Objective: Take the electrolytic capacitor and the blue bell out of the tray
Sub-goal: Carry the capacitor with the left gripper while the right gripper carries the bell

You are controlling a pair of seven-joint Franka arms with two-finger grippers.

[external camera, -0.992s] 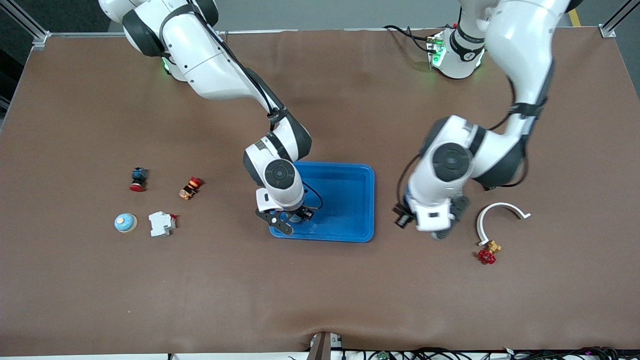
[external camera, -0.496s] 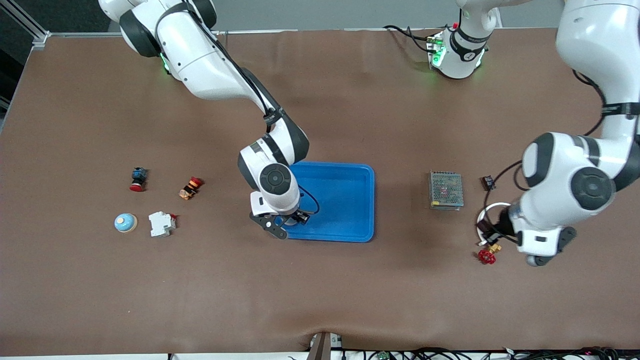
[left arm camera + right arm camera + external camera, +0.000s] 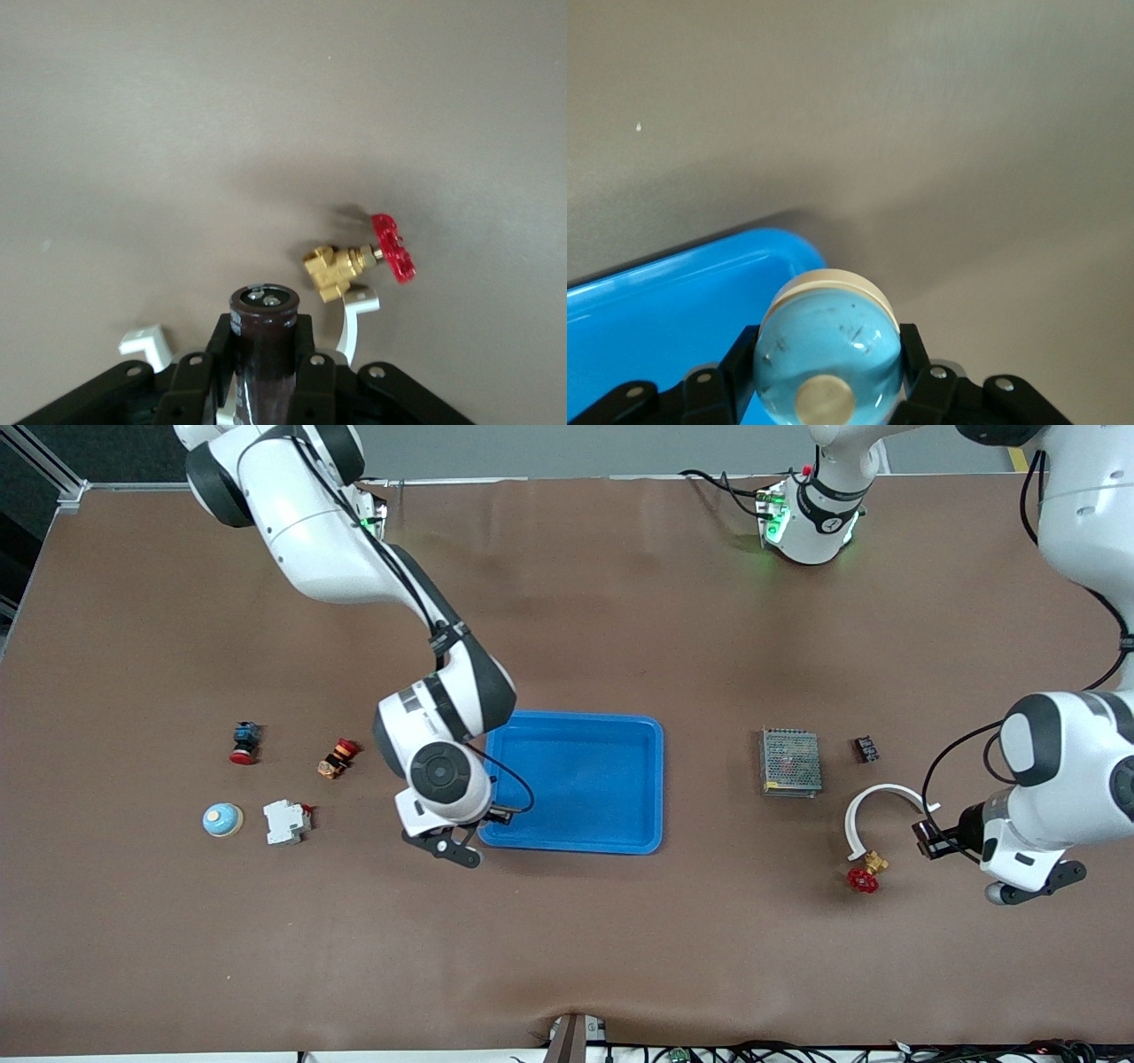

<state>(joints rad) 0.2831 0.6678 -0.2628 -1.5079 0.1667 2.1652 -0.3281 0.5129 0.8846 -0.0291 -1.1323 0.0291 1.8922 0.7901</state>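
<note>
1. Brown matting covers the table [image 3: 567, 957]. The blue tray [image 3: 660, 779] lies at the centre of the front frame.
2. The right gripper [image 3: 447, 841] hangs well above the matting, just beside the tray's corner toward the right arm's end. In the front view its wrist hides what it carries.
3. Only the right wrist view shows the load. The right gripper [image 3: 828, 376] pinches a pale blue bell [image 3: 828, 341] with a cream base and a brass button, over the tray's rounded corner [image 3: 788, 252].
4. A second blue bell [image 3: 221, 819] sits on the table toward the right arm's end, beside a white breaker [image 3: 286, 821]. Higher in the frame lie a red-and-blue push button [image 3: 244, 742] and an orange-and-red button [image 3: 338, 757].
5. The left gripper [image 3: 930, 840] is in the air at the left arm's end, near a white curved clip [image 3: 886, 787]. From the front, its load is only a dark speck.
6. The left wrist view makes it plain: the left gripper [image 3: 263, 363] is clamped on a dark brown capacitor [image 3: 263, 310], held upright with its terminal end showing.
7. That view also shows a brass valve [image 3: 332, 270] with a red handwheel on the table, touching the clip. The front view has the valve [image 3: 864, 872] low in the frame.
8. A mesh-covered metal box [image 3: 790, 762] and a small black part [image 3: 866, 748] lie between the tray and the left arm's end. Any lettering on them is too small to read.
</note>
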